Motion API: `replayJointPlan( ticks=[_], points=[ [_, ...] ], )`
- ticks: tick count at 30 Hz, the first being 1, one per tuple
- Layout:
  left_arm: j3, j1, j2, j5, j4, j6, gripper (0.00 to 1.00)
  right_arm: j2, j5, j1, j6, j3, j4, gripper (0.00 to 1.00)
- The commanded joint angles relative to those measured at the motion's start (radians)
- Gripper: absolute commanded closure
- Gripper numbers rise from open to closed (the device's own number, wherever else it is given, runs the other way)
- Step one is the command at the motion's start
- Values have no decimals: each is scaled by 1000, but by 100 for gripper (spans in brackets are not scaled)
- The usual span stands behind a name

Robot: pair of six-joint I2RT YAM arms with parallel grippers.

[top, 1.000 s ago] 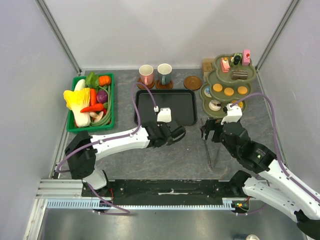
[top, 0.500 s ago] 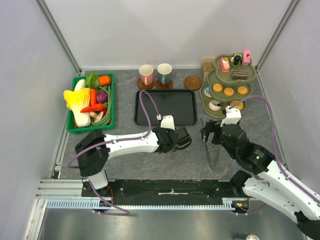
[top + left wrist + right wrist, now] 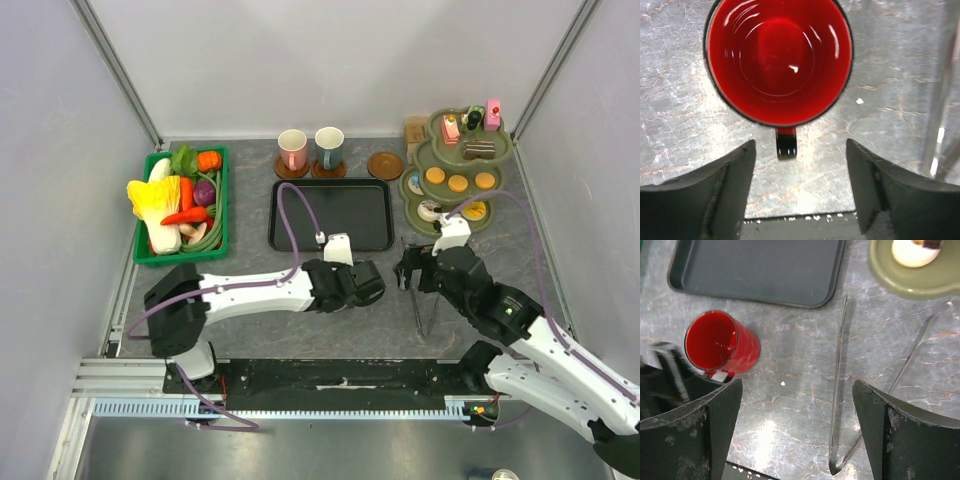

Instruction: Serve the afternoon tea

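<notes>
A red mug (image 3: 780, 60) stands upright on the grey marbled table (image 3: 890, 100), mouth to the camera, empty, filling the upper centre of the left wrist view; its short dark handle (image 3: 786, 145) points straight down the frame, towards the claw; the left gripper (image 3: 799, 150) sits just below it, its two dark fingers parted and holding nothing, one at lower left and one at lower right, with the handle on the midline between them and touching neither; judged from this, a straight advance up the frame would bring the fingers around the handle or the mug's near wall.

In the right wrist view the mug is at left centre, just below the near edge of the black tray (image 3: 755, 270) and outside it; the metal tongs (image 3: 838, 380) lie well to its right, long legs running up and down the frame; the right gripper (image 3: 797, 385) hangs over the tongs, spread wide and empty.

The left arm is plainly the nearer to the mug; in the overhead view that arm's wrist hides it.
</notes>
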Motion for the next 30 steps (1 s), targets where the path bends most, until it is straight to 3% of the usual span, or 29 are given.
replayJointPlan(
  ticks=[1,4,5,10,17,21,30],
  points=[
    [-20,-33,-196,-91,-30,9,18,105,-115,28,-28,33,36,2],
    [-83,-35,-335,-134,-82,-17,14,173,-115,86,-8,28,115,2],
    [-100,-33,-378,-153,-117,-33,7,191,-114,103,1,28,133,2],
    [-205,-10,-573,-233,-265,-132,4,282,-89,216,81,34,190,2],
    [-335,65,-690,-191,-337,-231,2,459,233,503,315,74,211,2],
    [-361,65,-728,-181,-326,-225,2,614,273,534,397,131,213,3],
    [-422,67,-797,-177,-328,-252,1,814,394,535,530,198,156,33]
  ],
)
